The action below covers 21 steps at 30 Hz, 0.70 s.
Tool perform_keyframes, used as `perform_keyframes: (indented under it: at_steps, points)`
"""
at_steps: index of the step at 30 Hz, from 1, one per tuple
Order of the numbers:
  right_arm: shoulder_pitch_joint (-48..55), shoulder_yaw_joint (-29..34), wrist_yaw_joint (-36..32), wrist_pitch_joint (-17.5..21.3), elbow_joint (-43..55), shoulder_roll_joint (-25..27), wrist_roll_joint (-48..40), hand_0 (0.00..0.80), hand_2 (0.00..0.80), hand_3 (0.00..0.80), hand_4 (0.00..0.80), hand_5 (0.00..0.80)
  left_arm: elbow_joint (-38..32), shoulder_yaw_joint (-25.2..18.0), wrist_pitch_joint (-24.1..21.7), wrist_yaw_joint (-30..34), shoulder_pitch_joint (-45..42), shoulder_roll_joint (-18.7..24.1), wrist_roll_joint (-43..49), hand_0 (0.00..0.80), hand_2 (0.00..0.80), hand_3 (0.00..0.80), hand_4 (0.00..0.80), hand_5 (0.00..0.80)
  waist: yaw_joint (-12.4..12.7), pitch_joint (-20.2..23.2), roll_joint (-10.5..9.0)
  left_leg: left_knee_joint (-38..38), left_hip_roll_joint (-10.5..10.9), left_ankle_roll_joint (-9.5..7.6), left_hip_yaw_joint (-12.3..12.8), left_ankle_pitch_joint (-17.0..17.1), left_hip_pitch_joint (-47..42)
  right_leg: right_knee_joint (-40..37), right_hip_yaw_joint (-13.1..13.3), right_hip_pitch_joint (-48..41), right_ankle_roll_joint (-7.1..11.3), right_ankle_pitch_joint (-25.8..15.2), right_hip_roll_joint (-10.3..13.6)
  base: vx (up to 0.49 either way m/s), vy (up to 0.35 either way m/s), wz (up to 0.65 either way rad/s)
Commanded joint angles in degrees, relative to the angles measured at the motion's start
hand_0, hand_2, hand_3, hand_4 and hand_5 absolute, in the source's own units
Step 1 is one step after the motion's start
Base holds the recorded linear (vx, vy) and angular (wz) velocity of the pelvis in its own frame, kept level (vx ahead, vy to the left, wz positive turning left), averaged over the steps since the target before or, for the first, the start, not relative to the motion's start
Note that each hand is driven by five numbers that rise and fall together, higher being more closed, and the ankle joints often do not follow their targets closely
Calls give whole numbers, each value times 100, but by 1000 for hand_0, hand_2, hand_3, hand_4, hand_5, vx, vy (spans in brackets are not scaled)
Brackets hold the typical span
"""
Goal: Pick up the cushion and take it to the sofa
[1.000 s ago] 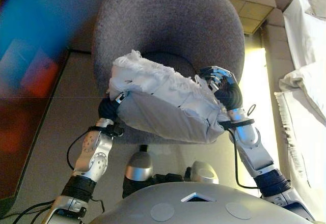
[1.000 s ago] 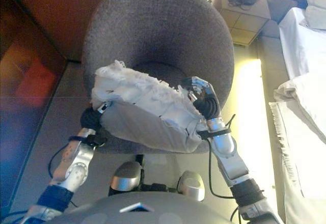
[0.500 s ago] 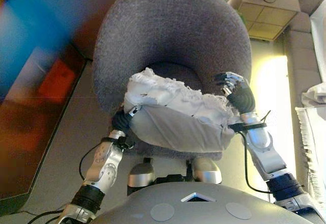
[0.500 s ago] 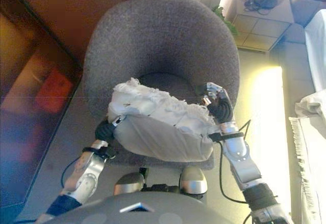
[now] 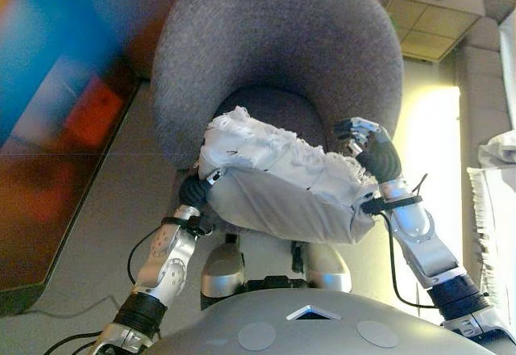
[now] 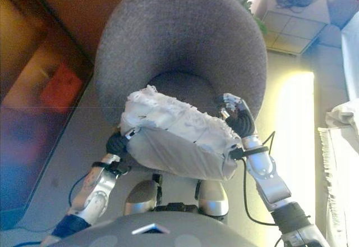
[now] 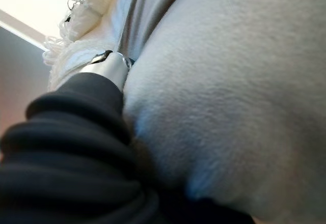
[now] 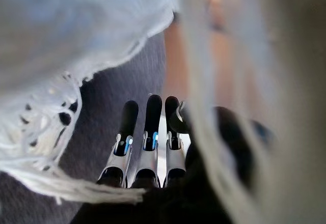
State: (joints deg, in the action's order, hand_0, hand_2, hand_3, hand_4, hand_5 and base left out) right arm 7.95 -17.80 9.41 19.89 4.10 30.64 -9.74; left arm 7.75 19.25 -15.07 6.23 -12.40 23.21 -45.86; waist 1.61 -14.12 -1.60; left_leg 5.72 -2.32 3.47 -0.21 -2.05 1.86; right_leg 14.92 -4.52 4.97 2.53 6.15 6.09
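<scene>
The cushion (image 5: 282,181), white with a lacy fringe on top and a plain grey underside, hangs in the air between my two hands, just in front of the grey armchair's seat. My left hand (image 5: 193,190) is at its left end, its fingers hidden under the cushion; the left wrist view shows the dark cover (image 7: 66,147) pressed into the grey fabric (image 7: 229,96). My right hand (image 5: 372,152) presses on the right end with fairly straight fingers (image 8: 147,132), the fringe (image 8: 46,132) hanging beside them.
A round grey armchair (image 5: 274,40) stands straight ahead and close. A dark glossy cabinet (image 5: 48,169) is on the left. A small wooden side table (image 5: 435,8) with cables stands at the far right. White fringed cloth (image 5: 496,177) lies along the right edge.
The whole picture has shifted, so the camera has moved. The cushion stays held between both hands in the same way, in front of the armchair.
</scene>
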Motion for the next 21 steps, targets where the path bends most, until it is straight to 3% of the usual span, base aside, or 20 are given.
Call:
perform_keyframes:
  at_steps: [1,4,8,12,13,14,15,21]
  points:
    - [-197,49,189,287,186,-23,-44,800,800,800,800,800,-731,64,-434,270,344,-346,-149,800,800,800,800,800,-6,226,-126,-236,195,-14,-52,289,55,-1870,-81,-1079,293,-912,62,217,58,41]
    - [-361,11,624,270,-48,-161,223,800,800,800,800,800,-424,135,-554,54,665,-354,49,800,800,800,800,800,-78,221,-127,-316,194,-70,21,164,-41,-1780,-72,-843,307,-899,70,53,19,19]
    - [-1136,-119,1460,388,-606,-290,797,800,800,800,800,800,-137,110,-823,-265,1442,-364,155,800,800,800,800,800,-34,-99,-131,-354,209,-122,96,151,207,-1739,-62,-471,355,-960,127,-107,-6,-15]
    - [-1466,215,2079,336,-895,-329,665,800,800,800,800,800,41,-88,-949,-423,1771,-397,325,800,800,800,800,800,-23,-274,-194,-504,243,-182,139,163,278,-1841,-1,-372,391,-1015,136,-45,-15,-5]
    - [-1469,322,2182,280,-919,-351,636,568,568,568,568,568,65,-145,-951,-454,1817,-405,380,800,800,800,800,800,-38,-292,-209,-526,238,-196,153,157,294,-1849,20,-345,397,-1020,134,0,0,0]
    - [-1436,428,2307,216,-933,-369,628,169,169,169,169,169,60,-210,-933,-486,1839,-403,447,800,800,800,800,800,-58,-305,-220,-541,231,-209,169,151,305,-1849,36,-321,403,-1019,132,0,0,0]
    - [-1363,539,2404,146,-916,-389,614,0,0,0,0,0,61,-273,-928,-504,1829,-408,486,800,800,800,800,800,-89,-312,-227,-561,221,-222,195,143,298,-1846,62,-305,409,-1016,123,13,-7,-3]
    - [-719,1167,2962,-286,-1248,-646,763,0,0,0,0,0,65,-684,-813,-396,1545,-388,532,800,800,800,800,800,-190,-163,-335,-534,153,-257,363,-4,116,-1867,153,-459,453,-984,101,134,-18,-8]
